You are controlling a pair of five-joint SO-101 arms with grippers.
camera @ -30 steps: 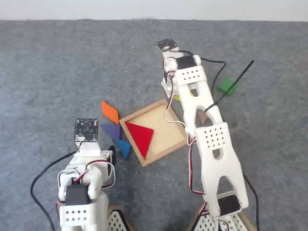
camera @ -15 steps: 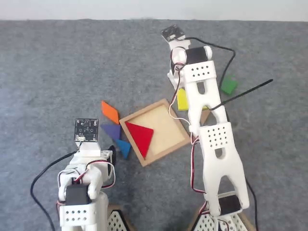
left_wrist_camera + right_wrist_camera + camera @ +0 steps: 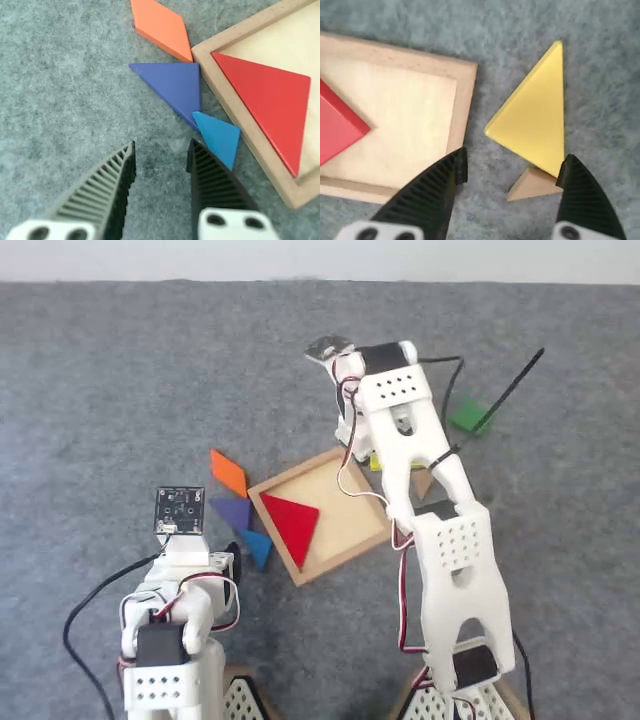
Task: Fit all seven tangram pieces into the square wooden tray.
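Note:
The square wooden tray (image 3: 346, 502) lies mid-table with a red triangle (image 3: 293, 523) in its left part. Left of it lie an orange parallelogram (image 3: 229, 472), a purple triangle (image 3: 234, 510) and a small blue triangle (image 3: 258, 546). My left gripper (image 3: 161, 145) is open just short of the blue triangle (image 3: 217, 137), holding nothing. My right gripper (image 3: 516, 157) is open above the yellow triangle (image 3: 537, 122), beside the tray's corner (image 3: 465, 95). A tan triangle (image 3: 532, 184) pokes out from under the yellow one. A green square (image 3: 468, 417) lies farther right.
Grey felt covers the table. The right arm (image 3: 410, 450) stretches over the tray's right corner and hides most of the yellow piece from above. A black cable tie (image 3: 505, 395) sticks out near the green square. Open felt lies at the far left and back.
The right wrist swung out to the back right, uncovering the yellow triangle, then came back left and lower over it. The left arm has not moved.

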